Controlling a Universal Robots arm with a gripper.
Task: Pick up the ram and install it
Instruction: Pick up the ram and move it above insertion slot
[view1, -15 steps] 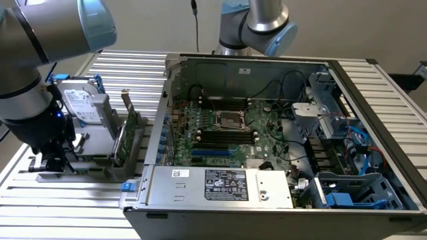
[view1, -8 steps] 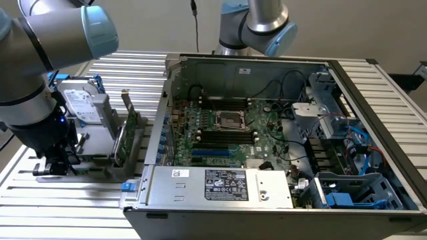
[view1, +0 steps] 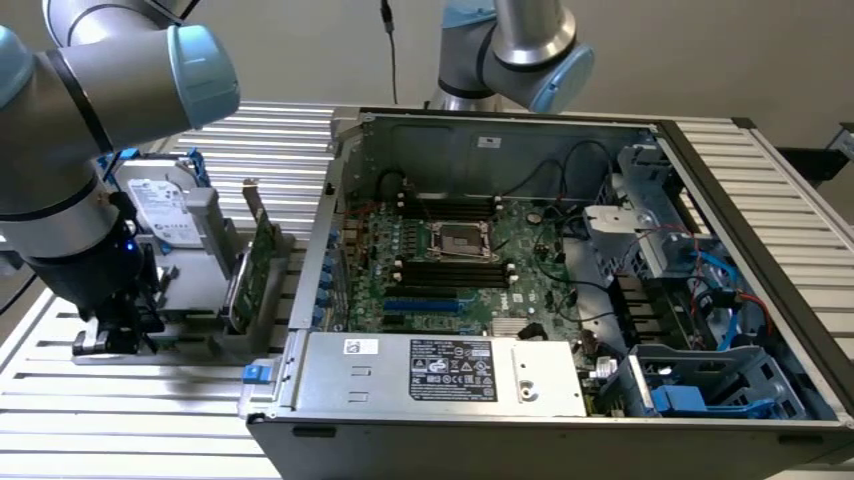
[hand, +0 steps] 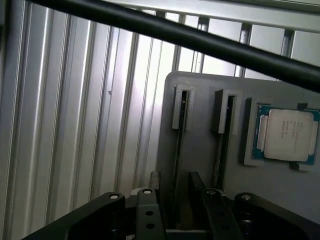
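**Straddling the ram in its holder**

Exterior view: the arm (view1: 80, 150) stands at the exterior view's left, beside the open case (view1: 336, 200). Its gripper (view1: 115, 335) hangs low over the outer end of a gray holder (view1: 200, 305) on the slatted table (view1: 134, 420). A card (view1: 258, 265) and a drive (view1: 160, 205) stand upright in that holder.

Wrist view: the gripper (hand: 175, 177) has its jaws apart, one finger on each side of the ram (hand: 180, 120). The ram sits on edge in a slot of the holder (hand: 200, 95). I cannot tell whether the fingers touch it. A second stick (hand: 228, 130) fills the next slot, and a processor (hand: 289, 135) lies just beyond it.
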